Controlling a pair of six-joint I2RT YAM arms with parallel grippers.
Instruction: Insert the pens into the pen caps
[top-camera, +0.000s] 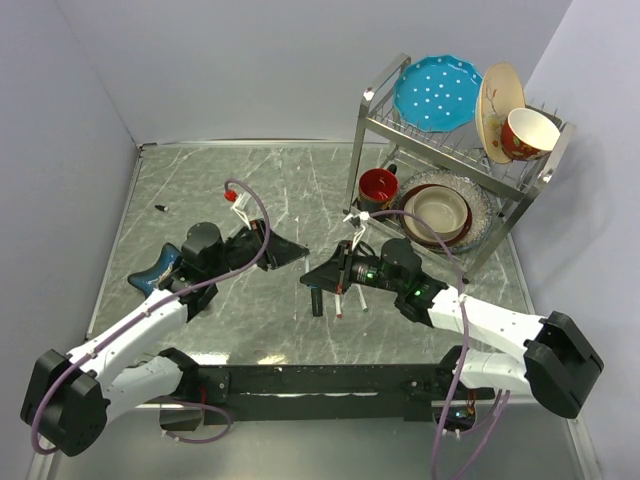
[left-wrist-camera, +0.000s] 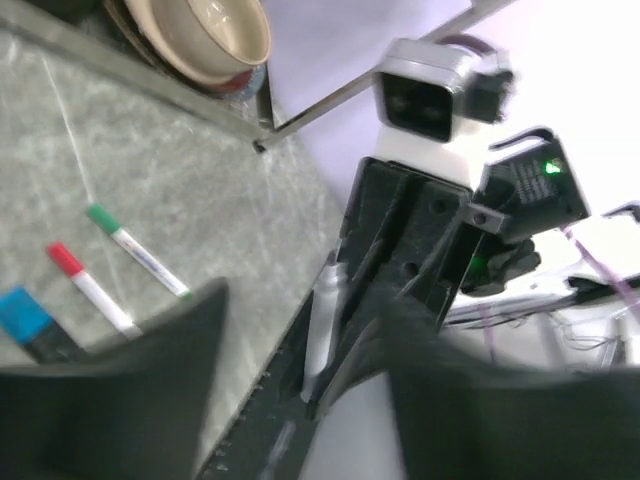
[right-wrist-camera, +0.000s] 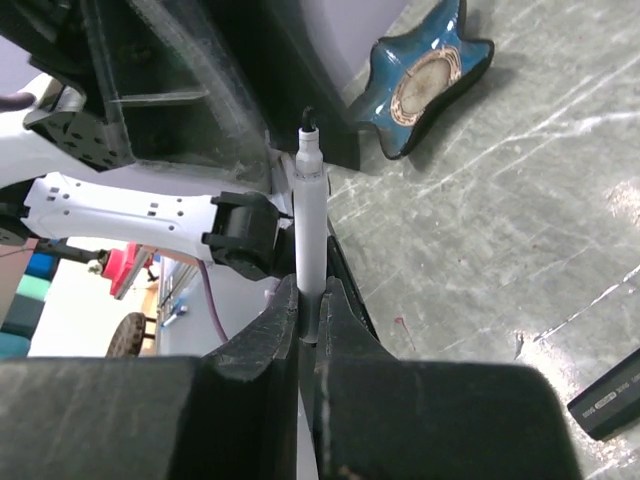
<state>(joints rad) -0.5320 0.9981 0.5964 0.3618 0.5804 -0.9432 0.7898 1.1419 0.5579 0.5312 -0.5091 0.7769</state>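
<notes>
My right gripper (right-wrist-camera: 310, 312) is shut on a thin white-barrelled pen (right-wrist-camera: 309, 230) whose black tip points at my left gripper (top-camera: 288, 252). The left gripper (left-wrist-camera: 300, 420) is open and empty, its fingers either side of the held pen (left-wrist-camera: 322, 320) and close to its tip. On the table under the right gripper (top-camera: 314, 277) lie a black-barrelled marker with a blue end (left-wrist-camera: 30, 325), a white pen with a red end (left-wrist-camera: 90, 290) and a white pen with a green end (left-wrist-camera: 135, 250). A tiny black cap (top-camera: 160, 208) lies alone at the far left.
A blue star-shaped dish (top-camera: 155, 270) sits by the left arm. A metal dish rack (top-camera: 455, 150) with plates, bowls and a red mug (top-camera: 377, 187) stands at the back right. Walls close the table's left and back.
</notes>
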